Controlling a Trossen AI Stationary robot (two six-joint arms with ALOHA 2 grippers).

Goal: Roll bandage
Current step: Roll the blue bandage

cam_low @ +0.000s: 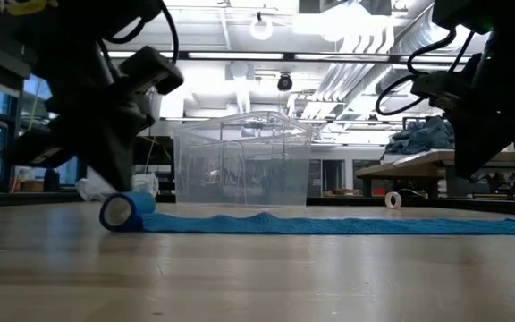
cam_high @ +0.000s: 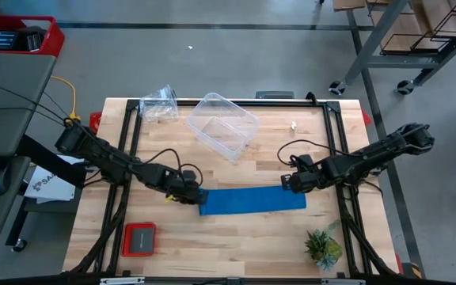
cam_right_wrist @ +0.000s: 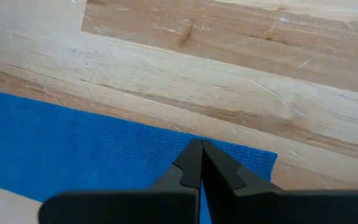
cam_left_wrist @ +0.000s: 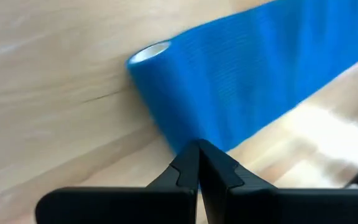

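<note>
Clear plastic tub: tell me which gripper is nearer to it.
Left, though narrowly. The right gripper sits off to the clear plastic tub's right side, above the bandage's flat end; the left gripper is at its rolled end.

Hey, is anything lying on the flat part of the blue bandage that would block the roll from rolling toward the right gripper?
Nothing visible does. The bandage lies flat and bare on the table from its rolled end by the left gripper to the right gripper, whose shut jaws sit at its far end. The clear tub stands apart, behind the strip.
</note>
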